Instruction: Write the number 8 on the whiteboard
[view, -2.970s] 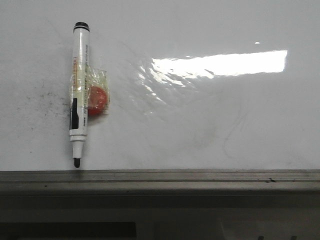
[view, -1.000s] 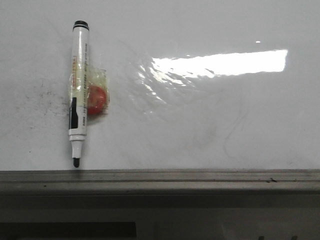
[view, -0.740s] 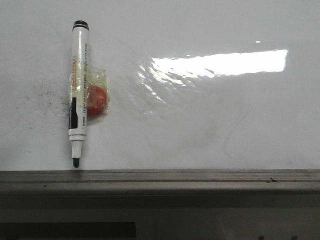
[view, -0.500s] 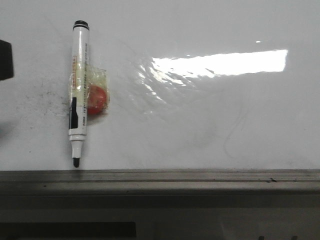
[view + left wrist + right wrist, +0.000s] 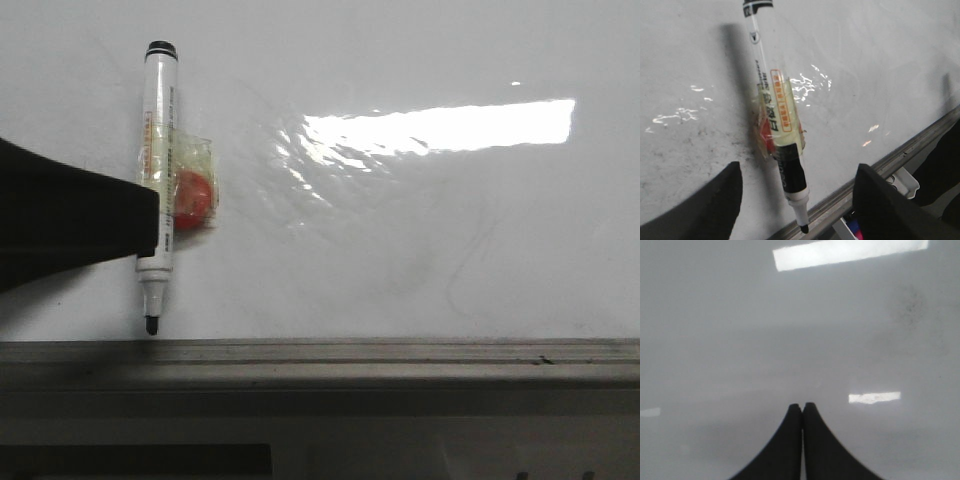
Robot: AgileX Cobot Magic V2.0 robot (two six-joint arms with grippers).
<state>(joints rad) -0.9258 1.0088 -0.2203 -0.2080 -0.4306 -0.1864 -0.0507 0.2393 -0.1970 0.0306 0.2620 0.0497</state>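
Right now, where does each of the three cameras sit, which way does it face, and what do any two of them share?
Front: faces forward over the whiteboard; left gripper enters from the left beside the marker.
Left wrist: on the left arm, looking at the marker, open fingers either side.
Right wrist: on the right arm, facing bare board; right gripper shut.
Shared: front and left wrist both show the marker and grey edge rail.
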